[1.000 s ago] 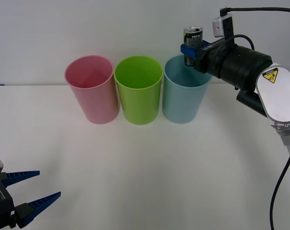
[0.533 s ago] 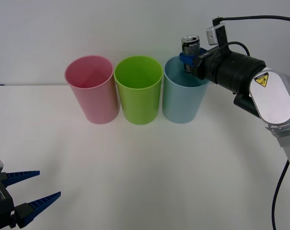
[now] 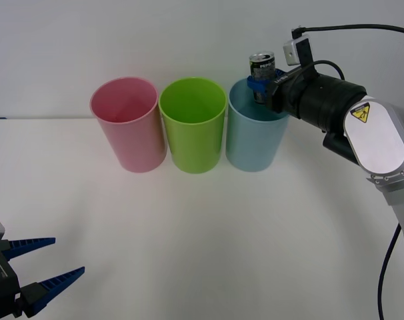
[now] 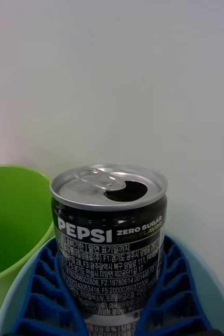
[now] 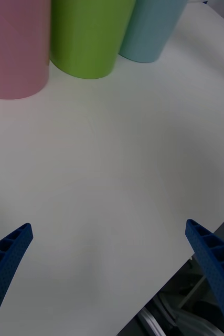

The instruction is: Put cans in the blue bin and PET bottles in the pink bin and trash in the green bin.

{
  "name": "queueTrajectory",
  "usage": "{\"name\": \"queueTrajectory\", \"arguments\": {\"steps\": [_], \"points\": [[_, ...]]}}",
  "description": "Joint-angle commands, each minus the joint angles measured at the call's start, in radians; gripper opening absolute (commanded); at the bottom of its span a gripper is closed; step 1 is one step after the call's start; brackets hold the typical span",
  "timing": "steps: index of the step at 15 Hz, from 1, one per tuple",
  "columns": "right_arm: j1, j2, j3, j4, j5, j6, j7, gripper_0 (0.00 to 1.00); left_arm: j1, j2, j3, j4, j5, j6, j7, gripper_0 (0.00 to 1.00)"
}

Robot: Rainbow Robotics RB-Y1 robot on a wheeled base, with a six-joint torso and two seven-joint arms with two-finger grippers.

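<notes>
A small black Pepsi can [image 3: 262,70] with a silver pull-tab top stands upright in my right gripper [image 3: 261,85], which is shut on it. The can [image 4: 110,231] hangs over the open mouth of the light-blue bin [image 3: 250,143], near its middle, its base at rim height. The blue ribbed fingers [image 4: 41,294] clamp both sides of the can. The lime-green bin [image 3: 193,127] stands in the middle and the pink bin [image 3: 125,123] at the left of the row. My left gripper [image 3: 45,263] rests open at the table's near left corner.
The three bins stand side by side at the back of the white table [image 3: 202,227], close to a white wall. The table's right edge [image 5: 206,231] runs near my left gripper in the left wrist view.
My right gripper has carried the can a little to the left and slightly down, further over the blue bin's mouth. The left arm has not moved.
</notes>
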Motion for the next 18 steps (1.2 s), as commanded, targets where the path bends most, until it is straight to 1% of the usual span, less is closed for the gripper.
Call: {"name": "queueTrajectory", "arguments": {"steps": [1,5,10,11,12,14,16,17,18], "points": [[0.0,0.009,0.001,0.0,0.018,0.0,0.008,1.0,0.0,0.0,0.0,0.0,0.0,0.0,0.0,1.0],[0.0,0.011,0.001,0.0,0.035,0.0,0.008,1.0,0.0,0.0,0.0,0.0,0.0,0.0,0.0,1.0],[0.0,0.012,0.003,0.0,0.035,0.0,0.001,1.0,0.0,0.0,0.0,0.0,0.0,0.0,0.0,1.0],[-0.005,0.012,0.001,0.0,0.02,-0.003,-0.004,1.0,0.0,0.0,0.0,0.0,0.0,0.0,0.0,1.0],[-0.008,0.012,-0.016,-0.011,-0.016,-0.011,-0.008,1.0,0.0,0.0,0.0,0.0,0.0,0.0,0.0,1.0],[0.006,0.0,-0.057,-0.091,-0.112,-0.034,-0.001,1.0,0.0,0.0,0.0,0.0,0.0,0.0,0.0,1.0],[0.053,-0.021,-0.135,-0.195,-0.227,-0.118,0.008,1.0,0.0,0.0,0.0,0.0,0.0,0.0,0.0,1.0],[0.086,-0.035,-0.164,-0.238,-0.269,-0.152,0.013,1.0,0.0,0.0,0.0,0.0,0.0,0.0,0.0,1.0],[0.132,-0.057,-0.192,-0.284,-0.329,-0.186,0.024,1.0,0.0,0.0,0.0,0.0,0.0,0.0,0.0,1.0]]}}
